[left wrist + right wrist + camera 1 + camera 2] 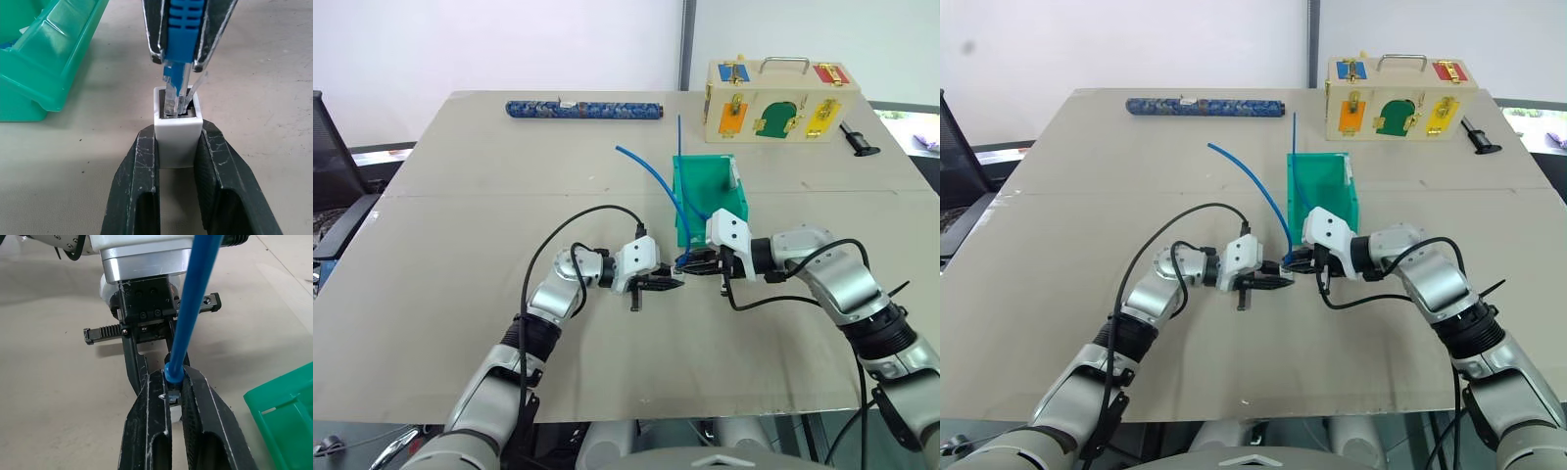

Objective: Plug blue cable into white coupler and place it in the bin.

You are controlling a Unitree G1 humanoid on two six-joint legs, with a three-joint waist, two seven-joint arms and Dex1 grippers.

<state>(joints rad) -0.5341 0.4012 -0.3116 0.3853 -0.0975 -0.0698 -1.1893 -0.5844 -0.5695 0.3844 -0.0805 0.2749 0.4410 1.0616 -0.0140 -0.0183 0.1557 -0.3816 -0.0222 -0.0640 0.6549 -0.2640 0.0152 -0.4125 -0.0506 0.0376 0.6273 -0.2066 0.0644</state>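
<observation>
Above the bench's middle, nearer its near edge, the left hand (pixel 658 285) is clamped on the white coupler (pixel 177 132); the right hand (pixel 702 261) pinches the blue cable (pixel 188 328) at its boot, plug entering the socket. Both look light; the cord whippy, the clear latch probably fragile. Just beyond stands the teal bin (pixel 690 183), crowding the right hand; the wooden latch box (pixel 781 102) and patterned tube (pixel 584 110) lie along the far edge.

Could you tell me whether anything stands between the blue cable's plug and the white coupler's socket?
Nothing visible does. The right hand holds the blue cable by its plug, whose tip already sits in the socket mouth of the white coupler, clamped in the left hand.
</observation>
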